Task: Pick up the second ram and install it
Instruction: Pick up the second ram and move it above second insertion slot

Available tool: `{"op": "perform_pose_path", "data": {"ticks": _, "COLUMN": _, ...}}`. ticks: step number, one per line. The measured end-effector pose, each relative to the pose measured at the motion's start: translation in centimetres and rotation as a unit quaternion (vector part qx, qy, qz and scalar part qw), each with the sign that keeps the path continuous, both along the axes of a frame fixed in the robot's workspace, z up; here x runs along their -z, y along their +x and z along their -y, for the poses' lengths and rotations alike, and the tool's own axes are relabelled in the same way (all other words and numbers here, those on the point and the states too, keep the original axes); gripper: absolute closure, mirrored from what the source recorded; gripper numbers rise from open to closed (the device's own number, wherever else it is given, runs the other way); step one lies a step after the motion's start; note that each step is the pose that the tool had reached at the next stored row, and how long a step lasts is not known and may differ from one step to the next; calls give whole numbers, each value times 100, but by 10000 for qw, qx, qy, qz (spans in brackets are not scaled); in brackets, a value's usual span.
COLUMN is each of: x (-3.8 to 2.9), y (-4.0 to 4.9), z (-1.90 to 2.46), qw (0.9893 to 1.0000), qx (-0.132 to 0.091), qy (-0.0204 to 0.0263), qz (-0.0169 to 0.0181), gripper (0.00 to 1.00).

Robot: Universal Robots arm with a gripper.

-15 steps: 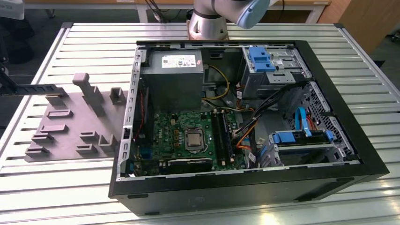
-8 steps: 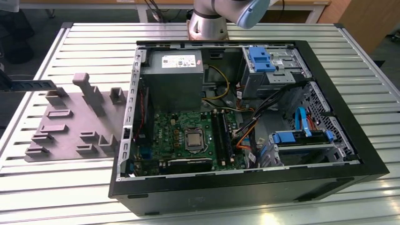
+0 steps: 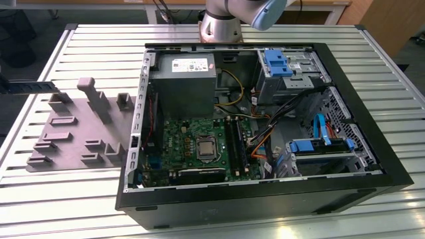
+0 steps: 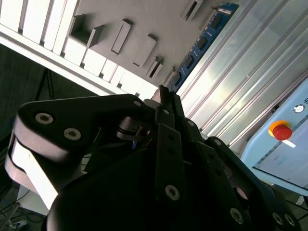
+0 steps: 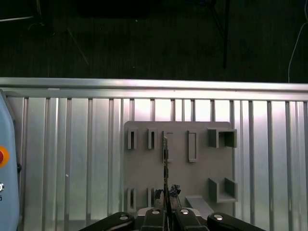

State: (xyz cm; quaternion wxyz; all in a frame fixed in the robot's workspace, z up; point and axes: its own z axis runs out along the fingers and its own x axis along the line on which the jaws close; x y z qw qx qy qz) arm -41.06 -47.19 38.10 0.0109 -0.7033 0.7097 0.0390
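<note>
grip closed tight on ram, holds one end | ram juts straight out past tips, edge-on in first wrist view, blue face w/ chips in second wrist view | grey tray beyond tips, behind ram, contact w/ tray unclear

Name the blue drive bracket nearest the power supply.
The upper blue bracket in the exterior view, level with the power supply; the lower blue bracket sits diagonally farther off.
</note>
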Motion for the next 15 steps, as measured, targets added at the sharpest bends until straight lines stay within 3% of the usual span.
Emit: {"op": "perform_pose_path", "data": {"ticks": 15, "x": 0, "y": 106, "z": 0, "qw": 10000, "qx": 0, "qy": 0, "qz": 0, "gripper": 86}}
